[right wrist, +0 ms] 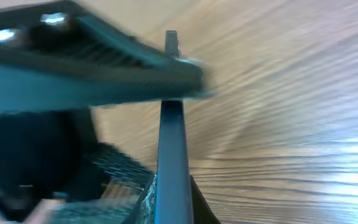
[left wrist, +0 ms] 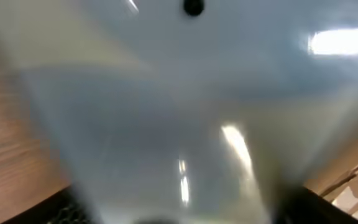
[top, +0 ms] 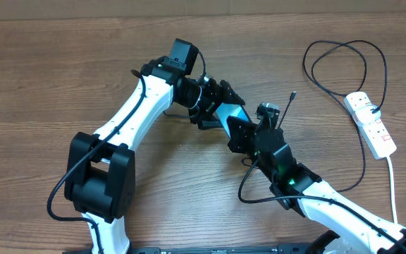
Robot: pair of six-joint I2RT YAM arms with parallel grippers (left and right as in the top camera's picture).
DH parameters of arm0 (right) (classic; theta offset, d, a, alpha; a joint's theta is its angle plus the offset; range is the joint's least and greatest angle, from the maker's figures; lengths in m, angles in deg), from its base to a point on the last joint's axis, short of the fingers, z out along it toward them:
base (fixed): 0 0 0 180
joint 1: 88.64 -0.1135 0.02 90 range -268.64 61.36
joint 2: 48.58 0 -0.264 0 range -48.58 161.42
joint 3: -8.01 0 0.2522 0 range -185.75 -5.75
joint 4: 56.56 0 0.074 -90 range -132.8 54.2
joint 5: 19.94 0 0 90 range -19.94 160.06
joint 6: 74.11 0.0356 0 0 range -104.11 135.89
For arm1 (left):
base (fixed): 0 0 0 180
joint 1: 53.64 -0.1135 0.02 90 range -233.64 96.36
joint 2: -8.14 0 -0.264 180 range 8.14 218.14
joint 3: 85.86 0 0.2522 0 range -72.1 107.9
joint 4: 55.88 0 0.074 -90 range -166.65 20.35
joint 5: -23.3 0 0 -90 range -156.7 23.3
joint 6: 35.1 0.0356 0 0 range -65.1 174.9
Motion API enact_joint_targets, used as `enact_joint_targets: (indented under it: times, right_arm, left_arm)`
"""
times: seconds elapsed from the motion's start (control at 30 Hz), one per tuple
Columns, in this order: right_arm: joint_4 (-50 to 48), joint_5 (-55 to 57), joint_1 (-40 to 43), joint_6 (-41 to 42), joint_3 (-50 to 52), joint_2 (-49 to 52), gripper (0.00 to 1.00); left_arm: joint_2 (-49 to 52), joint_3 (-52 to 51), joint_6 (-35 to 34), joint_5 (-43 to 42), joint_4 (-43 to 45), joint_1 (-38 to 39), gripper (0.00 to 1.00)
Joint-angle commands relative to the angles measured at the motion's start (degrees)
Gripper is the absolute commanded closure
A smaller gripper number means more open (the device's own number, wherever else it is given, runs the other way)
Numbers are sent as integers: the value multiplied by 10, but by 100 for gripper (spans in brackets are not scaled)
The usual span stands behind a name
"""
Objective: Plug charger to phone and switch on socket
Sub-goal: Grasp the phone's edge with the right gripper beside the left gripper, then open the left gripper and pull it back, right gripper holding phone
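The left gripper (top: pixel 206 106), left of centre, has its fingers wide either side of the phone (top: pixel 230 113). I cannot tell whether they grip it, so it may tilt or slip. The right gripper (top: pixel 245 137) is pinched fully closed on the phone's edge. The charger (top: pixel 292 97) points up beside it, unplugged, and a crooked push could shove the phone. The socket (top: pixel 371 123) lies far right.
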Motion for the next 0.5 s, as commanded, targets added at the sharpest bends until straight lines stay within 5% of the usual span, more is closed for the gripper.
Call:
enact_joint_targets:
  times: [0.0, 0.13, 0.47]
  right_arm:
    - [-13, -65, -14, 49, -15, -8, 96]
    - [-11, -107, -14, 116, -15, -8, 96]
    - [12, -229, 27, 287, -15, -8, 96]
  left_arm:
    - [3, 7, 7, -24, 2, 6, 14]
    - [2, 7, 57, -30, -7, -21, 0]
    - [-43, 8, 202, -13, -88, -143, 0]
